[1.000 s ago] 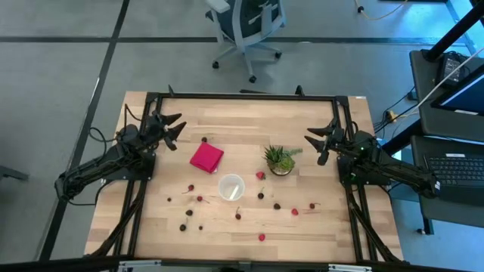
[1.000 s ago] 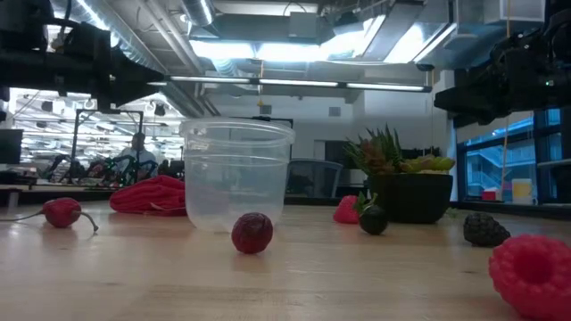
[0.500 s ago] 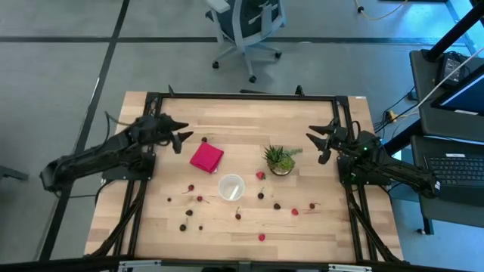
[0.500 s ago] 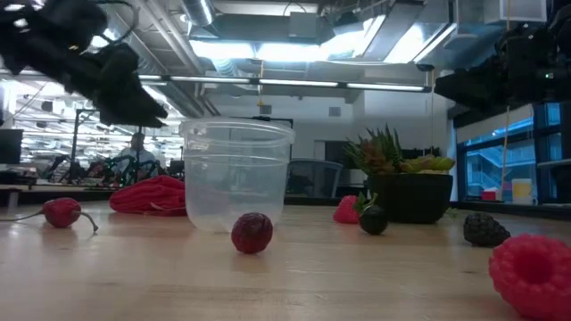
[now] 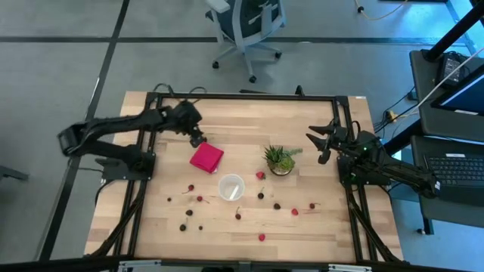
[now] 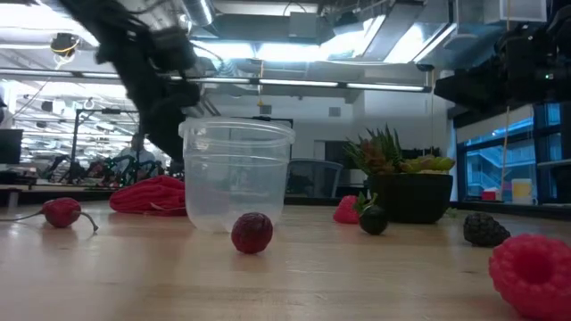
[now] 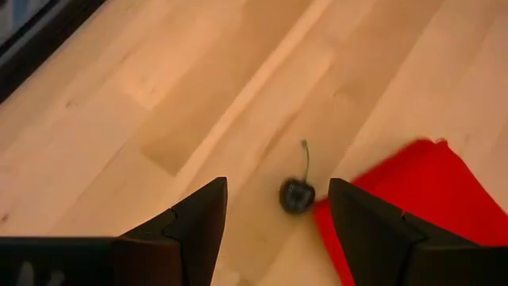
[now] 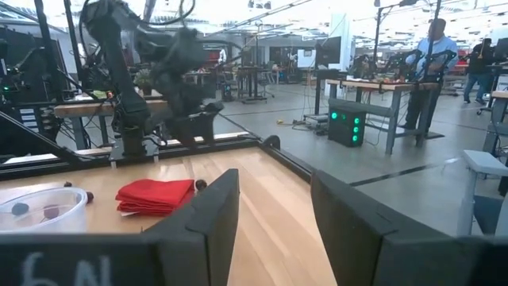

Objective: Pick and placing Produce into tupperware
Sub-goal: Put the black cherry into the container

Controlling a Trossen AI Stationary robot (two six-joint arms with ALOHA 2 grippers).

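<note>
Little looks done: the tupperware (image 5: 231, 187) seems almost empty, and produce (image 5: 237, 215) lies scattered on the table (image 5: 318, 230). The left gripper (image 7: 274, 210), fingers wide, hovers with a dark cherry (image 7: 297, 195) between them (touching the red cloth (image 7: 413, 199)). The right gripper (image 5: 321, 143) waits open, well apart.

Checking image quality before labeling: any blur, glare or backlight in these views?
Low view: blown-out ceiling lights backlight the left arm, which is dark and smeared; the clear cup stays sharp.
Left wrist view: soft overall, the dark cherry hazy beside the red cloth.
High view: even light, no glare.
</note>
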